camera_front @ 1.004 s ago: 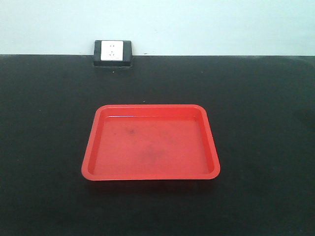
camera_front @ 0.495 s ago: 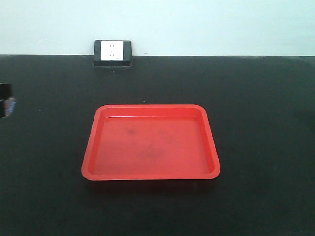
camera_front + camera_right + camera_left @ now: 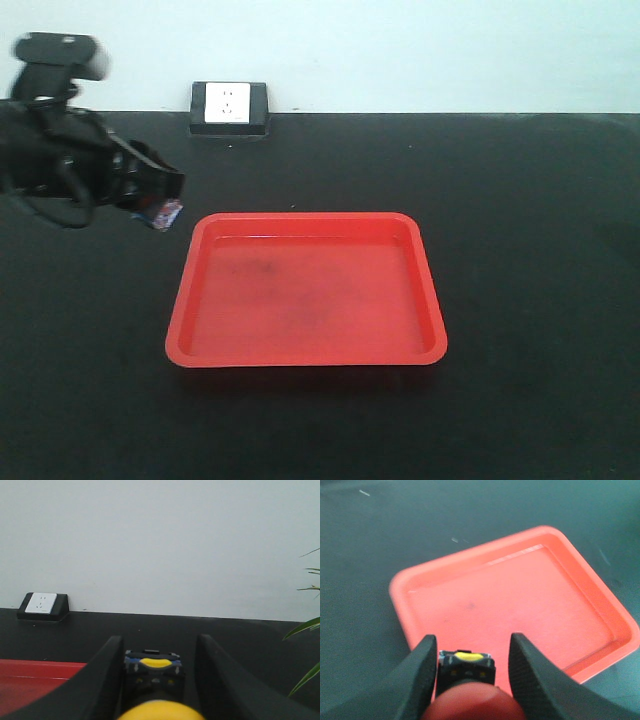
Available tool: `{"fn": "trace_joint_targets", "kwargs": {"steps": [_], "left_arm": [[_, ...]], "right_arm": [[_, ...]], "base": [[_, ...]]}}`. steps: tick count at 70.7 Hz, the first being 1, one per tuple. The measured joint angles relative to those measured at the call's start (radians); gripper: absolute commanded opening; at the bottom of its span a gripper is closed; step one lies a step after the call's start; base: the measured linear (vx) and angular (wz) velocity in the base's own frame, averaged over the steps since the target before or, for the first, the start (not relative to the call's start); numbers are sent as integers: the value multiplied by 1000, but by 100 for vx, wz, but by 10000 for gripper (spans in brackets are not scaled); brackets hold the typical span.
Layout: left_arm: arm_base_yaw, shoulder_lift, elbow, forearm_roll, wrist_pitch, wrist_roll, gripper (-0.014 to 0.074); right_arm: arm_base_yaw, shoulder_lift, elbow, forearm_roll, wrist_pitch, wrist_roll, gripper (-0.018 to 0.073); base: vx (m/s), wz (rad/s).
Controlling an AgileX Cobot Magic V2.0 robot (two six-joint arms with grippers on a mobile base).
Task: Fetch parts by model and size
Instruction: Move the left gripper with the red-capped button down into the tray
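Observation:
The red tray (image 3: 300,357) lies in the middle of the black table. In the front view my left gripper (image 3: 160,205) hovers just off the tray's far-left corner. It is shut on the red push-button switch (image 3: 469,702), whose black base (image 3: 466,669) points out over the tray (image 3: 395,587). My right gripper (image 3: 159,642) does not show in the front view. It is shut on the yellow push-button switch (image 3: 160,711), whose black-and-blue base (image 3: 152,672) faces the wall, with the tray's edge (image 3: 30,680) low on its left.
A black wall-socket box (image 3: 229,108) sits at the table's back edge, left of centre, also visible as the socket box (image 3: 42,606) in the right wrist view. Green plant leaves (image 3: 305,625) reach in at the right of that view.
My left arm has come into the front view from the left edge, carrying the red switch toward the tray's far-left corner. The tray has not moved.

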Motion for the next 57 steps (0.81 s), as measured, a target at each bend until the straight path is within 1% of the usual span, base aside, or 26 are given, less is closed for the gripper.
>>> {"fn": "trace_joint_targets", "kwargs": {"steps": [1,4,5,6,18,26,31,39,49,57], "left_arm": [[-6,12,-5,7,3,-10,-4],[-23,48,-45,53,19,-75,-4],[-28,60,-56,79,24,-111,-4],[-33,72,-61,88,27,-123,-4],[-98,198,-191,315,127,-409,-4],[-146,274,-254,410,179,-530,-4],[-173,319,-281,430,188,-580,-4],[-203,377,-297,432,171,-631,-4],[-217,431,-299,426,111,-684,-4],[-217,475,-299,426,70,-699,-4]], "right_arm": [[0,0,0,0,0,0,-8],[0,0,0,0,-1,0,-8],[0,0,0,0,-1,0,-8],[0,0,0,0,-1,0,-8],[0,0,0,0,-2,0,-8],[0,0,0,0,-3,0,-8],[0,0,0,0,-3,1,-8],[0,0,0,0,-4,2,-8],[0,0,0,0,-4,2,-8],[0,0,0,0,-4,2,-8]], "base": [[0,0],[0,0],[0,0],[0,0],[0,0],[0,0],[0,0],[0,0],[0,0],[0,0]]}}
